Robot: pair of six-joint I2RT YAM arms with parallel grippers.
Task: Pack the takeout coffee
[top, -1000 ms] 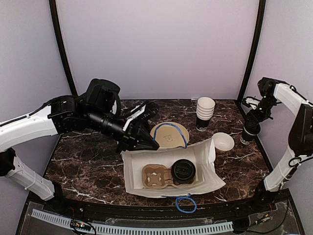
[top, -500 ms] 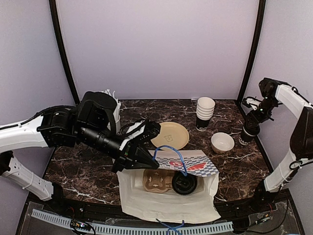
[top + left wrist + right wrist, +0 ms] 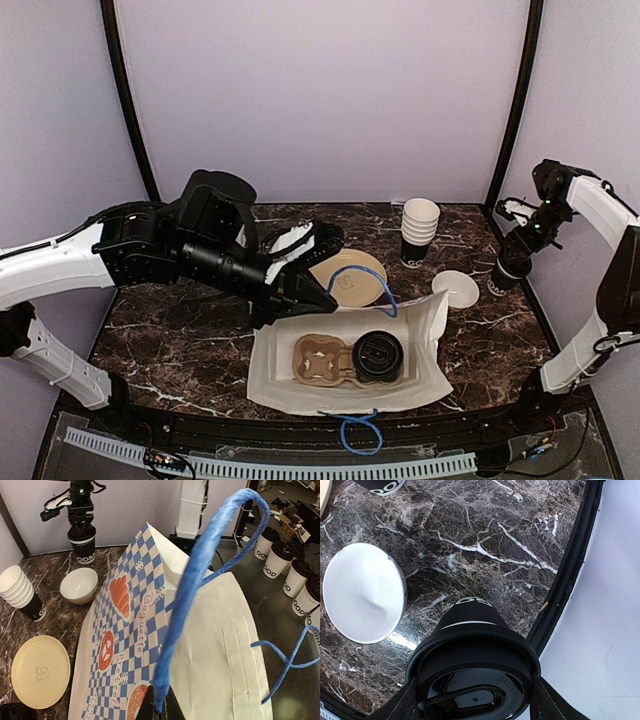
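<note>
Coffee cup, black-lidded, sits in a cardboard carrier inside the white paper bag lying open by the front edge of the bench. The left gripper is pinched tight on the bag's blue handle. Farther right is a white bowl, then, at the right edge, a second lidded cup stands upright with the right gripper clamped around it.

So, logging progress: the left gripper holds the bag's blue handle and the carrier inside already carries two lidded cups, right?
Not quite: the carrier holds one lidded cup, not two, as the top external view shows. The left gripper does hold the blue handle of the bag.
</note>
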